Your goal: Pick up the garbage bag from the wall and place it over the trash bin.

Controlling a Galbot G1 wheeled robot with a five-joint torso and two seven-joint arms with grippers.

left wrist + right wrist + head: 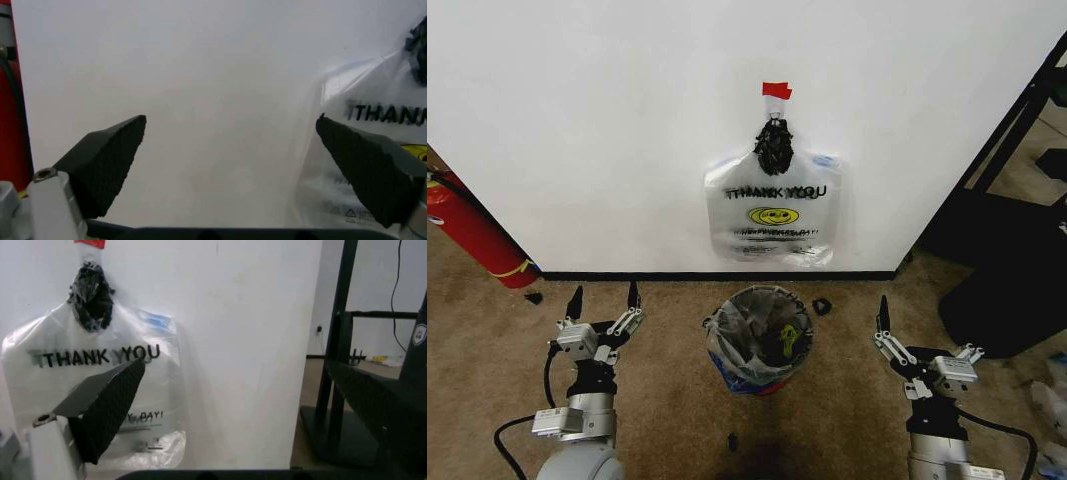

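Both grippers, left (605,293) and right (924,325), hover high, fingers wide apart, empty; garbage bag (773,215) looks flimsy, slippery: pinch near black knot (773,146)

The wall (607,120) was noted as plain white with a black baseboard (717,275) and a red tape strip (777,91). The garbage bag (773,212) was translucent whitish, printed with black "THANK YOU" lettering, a yellow smiley face and a blue patch, and gathered under a black knot (773,146). The trash bin (758,338) was blue and red outside, lined with clear film. A red fire extinguisher (472,235) with a yellow band was recorded on brown carpet (677,410).
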